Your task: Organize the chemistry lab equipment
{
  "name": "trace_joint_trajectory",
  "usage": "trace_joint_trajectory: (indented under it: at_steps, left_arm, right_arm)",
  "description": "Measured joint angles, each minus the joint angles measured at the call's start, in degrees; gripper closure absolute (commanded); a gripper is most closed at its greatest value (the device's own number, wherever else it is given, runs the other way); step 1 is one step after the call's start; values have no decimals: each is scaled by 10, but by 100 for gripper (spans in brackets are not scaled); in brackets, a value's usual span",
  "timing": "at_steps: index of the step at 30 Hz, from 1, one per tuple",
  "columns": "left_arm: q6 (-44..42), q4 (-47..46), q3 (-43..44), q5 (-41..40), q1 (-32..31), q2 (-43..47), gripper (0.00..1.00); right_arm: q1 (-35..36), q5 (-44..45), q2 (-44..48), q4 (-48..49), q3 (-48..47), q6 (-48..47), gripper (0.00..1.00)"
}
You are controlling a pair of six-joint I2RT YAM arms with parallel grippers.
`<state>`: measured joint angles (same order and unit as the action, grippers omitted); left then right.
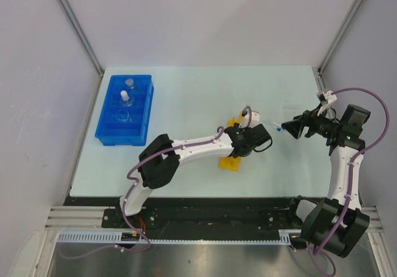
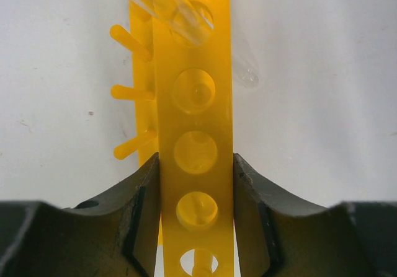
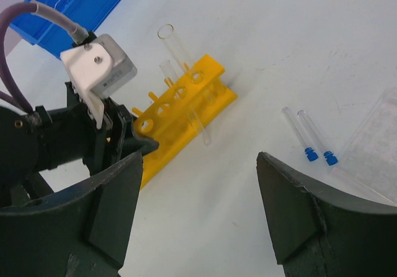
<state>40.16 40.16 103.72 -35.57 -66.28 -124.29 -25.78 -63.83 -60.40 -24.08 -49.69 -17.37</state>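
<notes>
Mid-frame in the top view, the left pincer (image 2: 195,171) grasps the yellow tube rack (image 2: 195,97) on the bench (image 1: 198,97); a clear tube (image 3: 173,48) stands in it. The right pincer (image 3: 198,162) hangs released, centre-right.

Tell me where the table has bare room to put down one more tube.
Bare table lies between the blue tray and the yellow rack, along the far edge, and near-side between rack and right arm. Crowded: around the rack, clamped by the left end effector, and at the droppers and slide before the open right end effector.
</notes>
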Motion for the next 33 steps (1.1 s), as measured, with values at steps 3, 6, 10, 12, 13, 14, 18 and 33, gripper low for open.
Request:
trace_joint_trajectory:
  at_steps: [3, 6, 10, 12, 13, 14, 18, 33]
  left_arm:
    - [-12, -21, -36, 4, 15, 22, 62]
    - [-18, -36, -56, 13, 23, 35, 63]
    - [-26, -61, -86, 27, 35, 52, 63]
    - [-32, -73, -103, 37, 40, 64, 62]
    - [-33, -77, -110, 42, 43, 68, 60]
    - [-38, -82, -118, 47, 47, 74, 59]
    - [-54, -92, -130, 63, 60, 82, 47]
    - [-85, -92, -132, 109, 75, 96, 21]
  right_arm:
    - [-1, 0, 0, 0, 0, 0, 21]
    - [-2, 0, 0, 0, 0, 0, 21]
    - [-3, 0, 0, 0, 0, 0, 21]
    - [-3, 0, 0, 0, 0, 0, 21]
    - [-3, 0, 0, 0, 0, 0, 21]
    - [-3, 0, 0, 0, 0, 0, 21]
    - [-4, 0, 0, 0, 0, 0, 21]
    - [-6, -1, 0, 0, 0, 0, 21]
